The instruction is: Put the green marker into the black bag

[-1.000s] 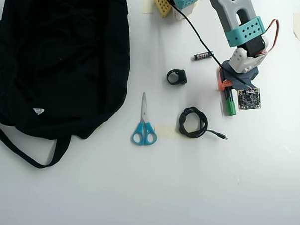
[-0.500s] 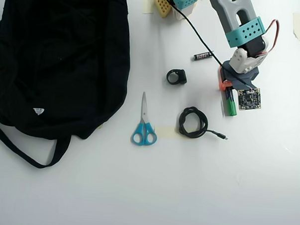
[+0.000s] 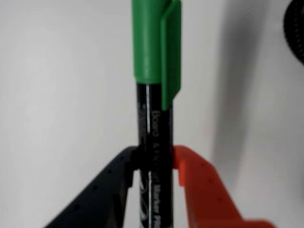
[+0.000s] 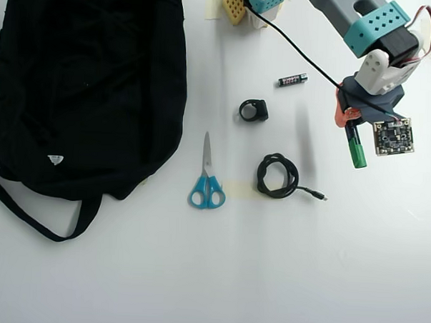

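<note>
White worktop (image 4: 196, 275) carries everything. Near its upper right edge the claw (image 3: 154, 164) pinches the green marker (image 3: 154, 95) by its barrel, cap outward, apparently ready for carrying across to the black bag (image 4: 83, 84) at the left edge.

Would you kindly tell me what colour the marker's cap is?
Bright green, on the black-barrelled marker; clearest in the wrist view.

Wrist view: jaws (image 3: 156, 164) clamp the green marker (image 3: 154, 142) on its black barrel, one black at 7 o'clock, one orange at 5, cap pointing to 12 over the white tabletop (image 3: 61, 85).
</note>
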